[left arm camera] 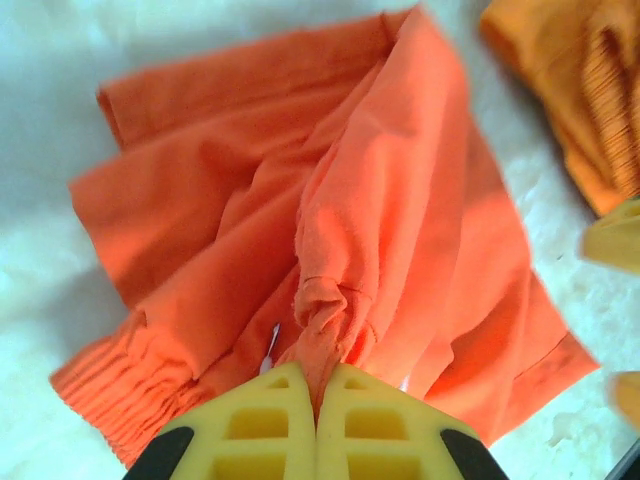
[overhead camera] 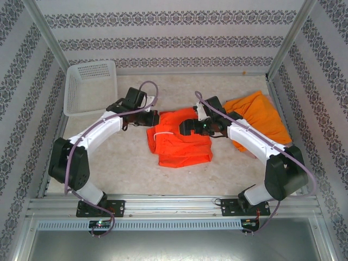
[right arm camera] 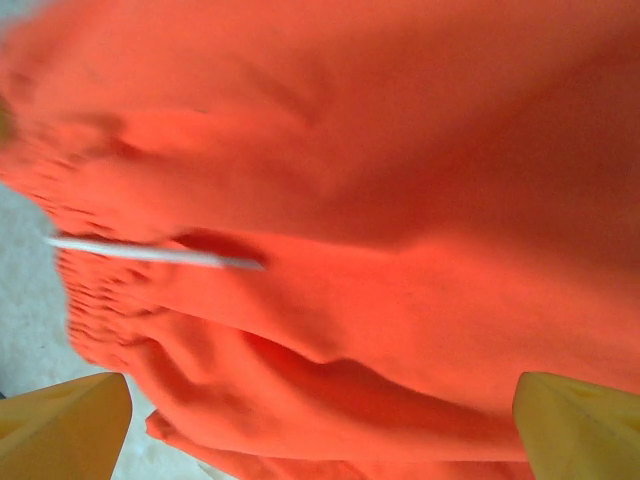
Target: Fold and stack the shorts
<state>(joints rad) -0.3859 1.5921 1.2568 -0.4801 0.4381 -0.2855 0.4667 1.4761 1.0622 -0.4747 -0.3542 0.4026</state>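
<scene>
The pale, speckled counter (overhead camera: 125,168) carries everything. Near its middle lies a bright red-orange pair of shorts (overhead camera: 176,144), crumpled and partly bunched, its gathered waistband toward the left arm's side. A second, lighter orange pair (overhead camera: 261,117) sits heaped at the right edge of the counter, apart from the first and partly behind the right arm (overhead camera: 250,136). A white perforated basket (overhead camera: 89,87) stands at the far left corner, flat on the counter.

The left arm (overhead camera: 98,130) reaches in from the left to the edge of the red-orange shorts (left arm camera: 400,200). The left jaws are clenched together on a twisted fold of that cloth, which puckers up just beyond the yellow tips. The right jaws hang spread wide over the same shorts (right arm camera: 380,200), holding nothing, with cloth between the two tips. A thin white strip (right arm camera: 150,252) lies across the gathered waistband.
</scene>
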